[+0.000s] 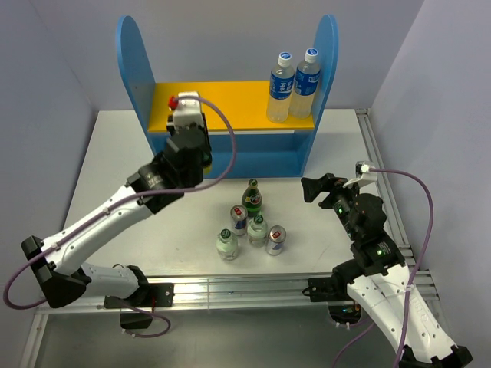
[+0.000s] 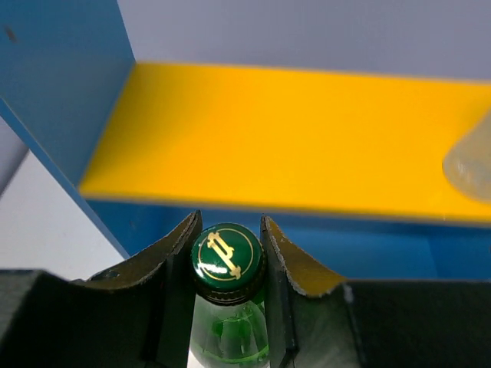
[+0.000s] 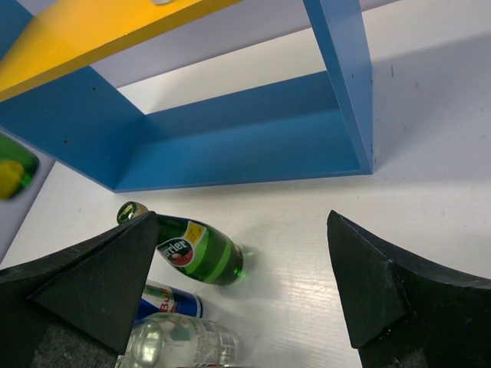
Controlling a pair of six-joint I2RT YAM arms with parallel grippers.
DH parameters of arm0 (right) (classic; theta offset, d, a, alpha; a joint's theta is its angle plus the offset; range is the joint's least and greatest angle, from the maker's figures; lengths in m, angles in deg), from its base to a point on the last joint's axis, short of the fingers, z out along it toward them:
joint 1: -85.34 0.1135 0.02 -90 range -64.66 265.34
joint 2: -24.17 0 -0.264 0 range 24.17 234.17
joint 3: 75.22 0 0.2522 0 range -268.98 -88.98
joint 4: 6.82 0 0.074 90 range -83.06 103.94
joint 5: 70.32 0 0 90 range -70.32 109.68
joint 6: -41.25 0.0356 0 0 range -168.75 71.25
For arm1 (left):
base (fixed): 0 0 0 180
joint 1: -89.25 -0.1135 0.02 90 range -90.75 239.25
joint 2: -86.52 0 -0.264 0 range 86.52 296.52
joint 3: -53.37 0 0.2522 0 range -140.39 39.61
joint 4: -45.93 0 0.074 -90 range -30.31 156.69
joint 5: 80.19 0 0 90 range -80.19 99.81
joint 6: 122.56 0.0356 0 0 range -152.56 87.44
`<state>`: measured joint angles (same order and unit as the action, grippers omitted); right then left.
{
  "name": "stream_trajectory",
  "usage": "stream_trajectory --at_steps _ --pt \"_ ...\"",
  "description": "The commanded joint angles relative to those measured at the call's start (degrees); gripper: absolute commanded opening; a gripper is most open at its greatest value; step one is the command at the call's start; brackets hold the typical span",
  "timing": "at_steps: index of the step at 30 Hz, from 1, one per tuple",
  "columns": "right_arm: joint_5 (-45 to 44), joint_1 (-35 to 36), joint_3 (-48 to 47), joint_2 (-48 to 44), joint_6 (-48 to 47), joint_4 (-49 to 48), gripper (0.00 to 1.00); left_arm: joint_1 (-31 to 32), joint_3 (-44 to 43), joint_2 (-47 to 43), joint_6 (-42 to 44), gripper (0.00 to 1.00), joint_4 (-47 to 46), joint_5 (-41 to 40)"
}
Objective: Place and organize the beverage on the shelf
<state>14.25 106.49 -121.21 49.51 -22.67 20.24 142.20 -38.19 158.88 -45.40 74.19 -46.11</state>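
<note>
The left pincer [image 2: 229, 224] is seen pinched on the capped neck of a dark green bottle [image 2: 227, 259], whose body hangs below the fingers. Just ahead of it lies the yellow board [image 2: 291, 130] of the shelf [image 1: 135, 61], with a blue side panel [image 2: 61, 92] off to its left.

The right pincer [image 3: 244, 287] is held spread wide, with nothing gripped. Beside its left finger a clear bottle [image 3: 181, 342] and a can [image 3: 170, 300] are seen on the table [image 3: 430, 115]. A second green bottle [image 3: 196, 251] is stood just past them, and the shelf's lower bay is seen farther ahead.
</note>
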Motion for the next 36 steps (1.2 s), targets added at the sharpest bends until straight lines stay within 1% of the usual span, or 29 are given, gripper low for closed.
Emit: stream_trajectory --at_steps 1,2,3,8,11,12,15,16,18,22,27,29,36 --pt "-1.16 0.39 -1.08 0.32 -0.25 -2.4 0.97 -3.99 -12.09 1.37 6.77 0.0 -5.02 3.79" --pt "-1.07 0.39 -1.17 0.32 -0.25 -2.31 0.97 -5.65 -14.2 3.21 6.95 0.0 -4.31 4.58" --pt "-1.07 0.39 -1.0 0.23 -0.33 -2.57 0.97 -6.45 -18.22 4.19 7.65 0.0 -3.96 5.2" --pt "-0.63 0.39 -0.64 -0.12 -0.25 -2.75 0.97 -10.13 -29.22 10.51 11.16 0.0 -2.64 7.58" --pt "-0.37 0.39 -0.47 -0.29 -0.16 -2.75 0.97 -13.03 -33.81 14.64 12.22 0.0 -0.89 9.16" --pt "-0.37 0.39 -0.38 -0.29 -0.07 -2.84 0.97 -13.92 -36.78 15.7 12.23 0.0 -0.27 9.69" --pt "-0.02 0.47 -0.12 -0.47 0.1 -2.84 0.97 -16.64 -41.1 19.3 12.66 0.0 0.7 10.92" --pt "0.16 0.39 -0.03 -0.64 0.02 -2.84 0.97 -17.17 -41.73 20.62 14.41 0.0 0.62 11.01" --pt "0.33 0.39 0.23 -0.56 -0.07 -2.84 0.97 -19.19 -44.26 21.86 13.46 0.0 1.92 12.75" --pt "0.6 0.39 0.32 -0.73 0.19 -2.84 0.97 -22.01 -44.11 23.09 13.37 0.0 0.53 14.0" --pt "0.95 0.39 0.68 -0.38 0.11 -3.19 0.97 -26.75 -40.16 23.36 9.24 0.0 -0.44 15.32" --pt "1.04 0.39 0.68 -0.12 0.11 -3.28 0.97 -28.15 -36.66 22.22 8.54 0.0 -2.45 15.58" --pt "0.95 0.39 0.94 0.41 0.02 -3.63 0.97 -30.53 -31.72 20.72 7.22 0.0 -3.87 15.67"
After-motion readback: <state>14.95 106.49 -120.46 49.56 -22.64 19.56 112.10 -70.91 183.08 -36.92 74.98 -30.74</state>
